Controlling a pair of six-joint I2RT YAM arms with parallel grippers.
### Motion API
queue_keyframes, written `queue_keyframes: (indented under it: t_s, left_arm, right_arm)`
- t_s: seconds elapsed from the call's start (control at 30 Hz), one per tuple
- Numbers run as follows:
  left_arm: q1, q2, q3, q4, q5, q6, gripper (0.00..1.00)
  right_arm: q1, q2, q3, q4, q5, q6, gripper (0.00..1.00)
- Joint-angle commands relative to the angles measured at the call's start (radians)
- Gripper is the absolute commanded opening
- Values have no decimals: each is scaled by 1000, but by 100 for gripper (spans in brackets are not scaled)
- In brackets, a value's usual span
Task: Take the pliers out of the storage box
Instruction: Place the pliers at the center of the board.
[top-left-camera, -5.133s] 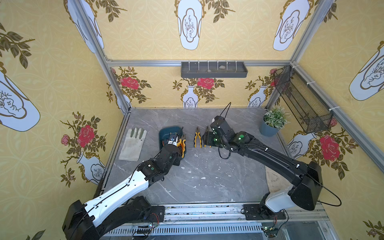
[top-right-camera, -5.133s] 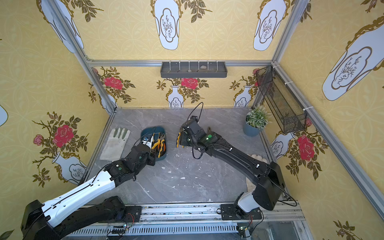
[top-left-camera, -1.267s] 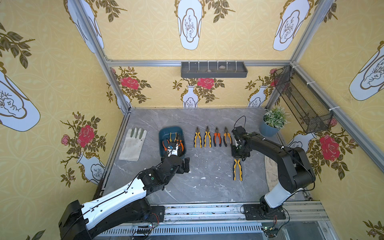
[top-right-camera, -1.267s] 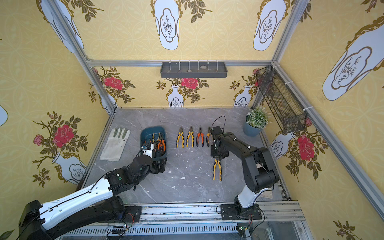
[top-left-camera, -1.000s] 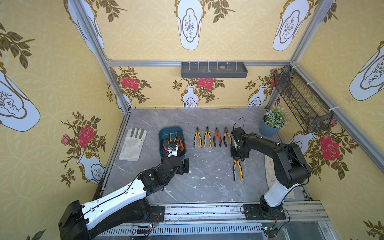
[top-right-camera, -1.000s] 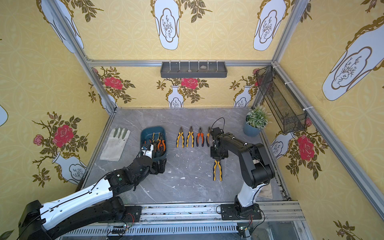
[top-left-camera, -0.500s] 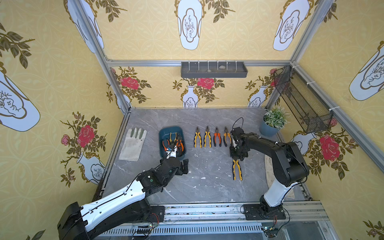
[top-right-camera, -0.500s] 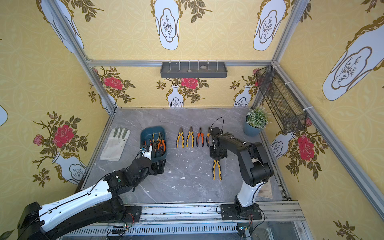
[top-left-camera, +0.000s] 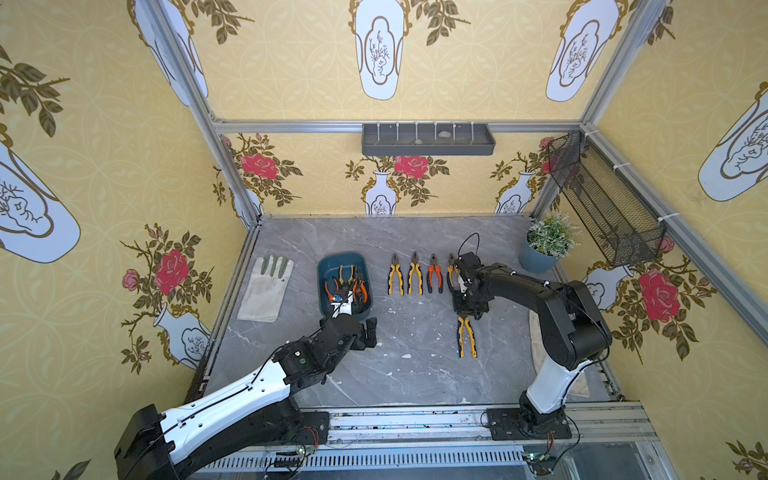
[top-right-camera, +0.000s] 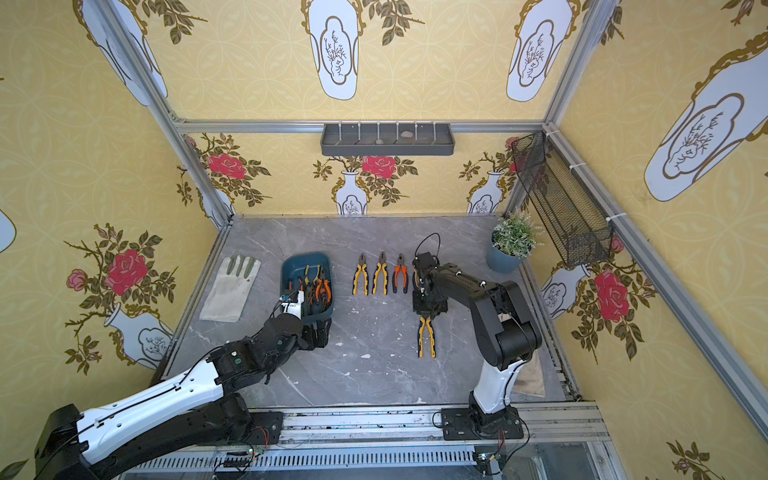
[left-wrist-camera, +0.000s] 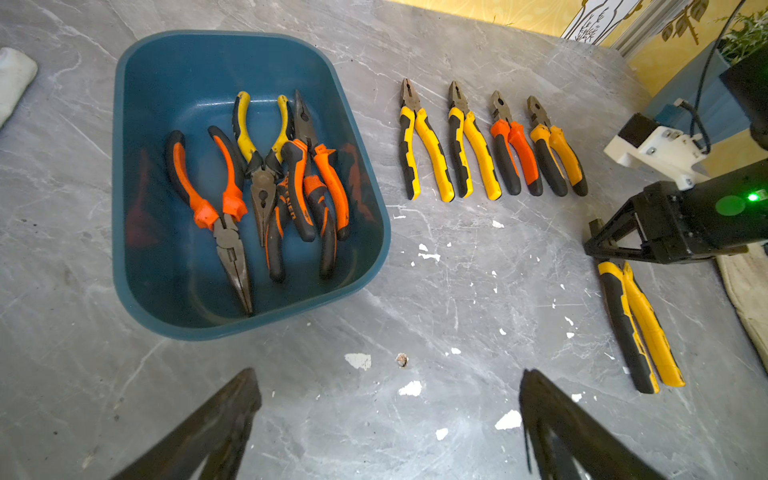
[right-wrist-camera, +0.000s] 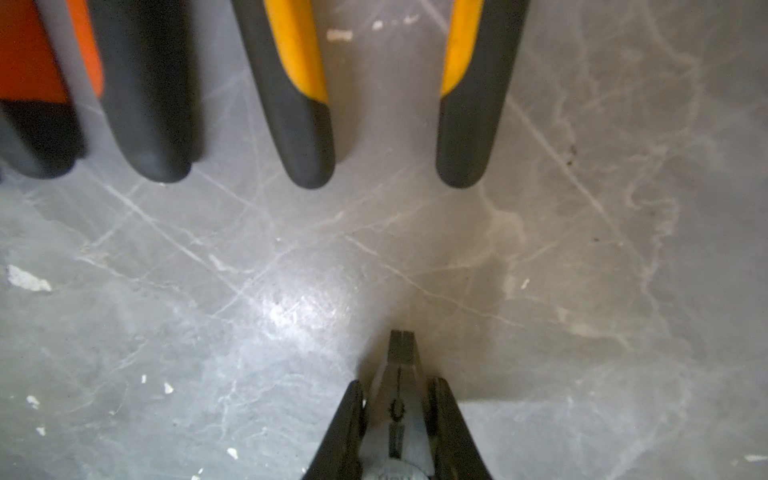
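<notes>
Storage box (left-wrist-camera: 120, 174) stands on the surface (top-left-camera: 415, 374), left of centre. Four pliers (left-wrist-camera: 266, 183) are counted inside, heaped toward its right wall, handles crossed and overlapping. A row of four pliers (top-left-camera: 414, 276) is laid out just right of the box, noses away from the robot. A fifth pliers (top-left-camera: 467, 340) lies nearer the robot, off the row's right end.

Right jaws are clenched on the steel nose of the fifth pliers, which rests on the surface. Left jaws are spread wide with nothing between them, over bare surface by the box's near right corner.

Handling, as judged:
- Steel tools, rigid and weighty for their size.
- The hinge is free, so a handle may swing if one leg alone is taken.
- The bare nose is expected to be slick and the rubbered handles grippier, so a hold across both handles near the pivot is judged safest.
- The orange long-nosed pair (left-wrist-camera: 216, 199) lies at the heap's edge with bare box floor beside it, and is judged the easiest pick.
- The rest interlock, so a neighbour may be dragged up.

Room: wide bare surface is available between box and fifth pliers. Glove (top-left-camera: 266, 286) and plant pot (top-left-camera: 540, 257) are well apart from the work.
</notes>
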Motion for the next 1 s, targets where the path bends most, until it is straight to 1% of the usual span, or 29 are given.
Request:
queue_keyframes:
  t_s: [0.0,0.13,0.43,0.8,0.97]
  left_arm:
    - [1,1,-5,-3,-3,3,99]
    - [1,4,-2,-2,0,1,99]
    - [1,4,-2,-7,3,1,99]
    - [1,-16,-8,-22,-5,1,99]
    - [1,-16,-7,-25,-3,5,99]
  right_arm:
    - [2,23,-6,24,17,8,12]
    - [2,30,-3,18,24,3,19]
    - [2,26,1,12,29,-5,23]
    - [2,31,4,10,30,-3,30]
    - [2,35,4,10,26,-1,31]
